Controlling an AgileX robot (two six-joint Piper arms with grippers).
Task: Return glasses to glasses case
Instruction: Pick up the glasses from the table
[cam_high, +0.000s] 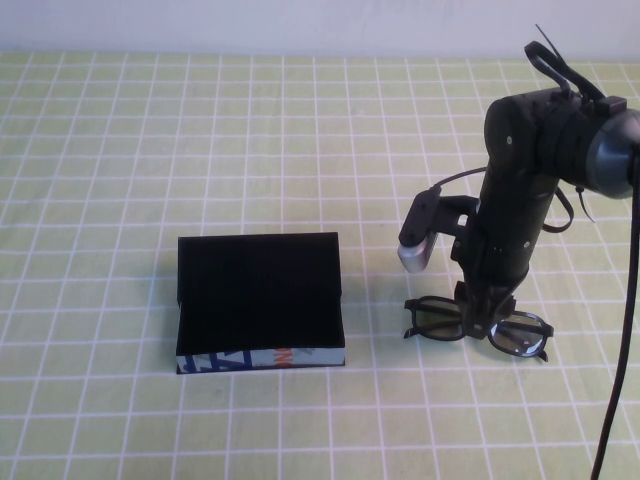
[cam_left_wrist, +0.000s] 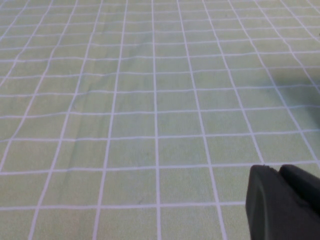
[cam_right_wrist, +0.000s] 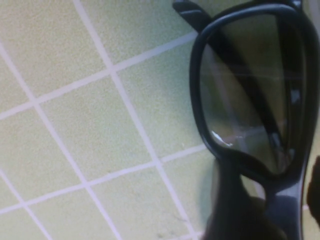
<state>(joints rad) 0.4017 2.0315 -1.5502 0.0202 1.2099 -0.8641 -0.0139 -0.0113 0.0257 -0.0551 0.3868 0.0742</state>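
Note:
The glasses (cam_high: 478, 329) lie on the green checked cloth at the right, dark-framed with tinted lenses. My right gripper (cam_high: 489, 318) points down over their middle. In the right wrist view one lens (cam_right_wrist: 250, 95) is at the right, and my right gripper (cam_right_wrist: 280, 210) has a finger on each side of the bridge, with a strip of cloth showing between the frame and one finger. The glasses case (cam_high: 260, 300) stands to the left of the glasses, black with a blue, white and orange front strip. My left gripper (cam_left_wrist: 280, 175) is shut and empty above bare cloth, outside the high view.
The green cloth with a white grid (cam_high: 150, 150) covers the whole table. The right arm's wrist camera (cam_high: 415, 255) hangs between the arm and the case. A black cable (cam_high: 625, 330) runs down the right edge.

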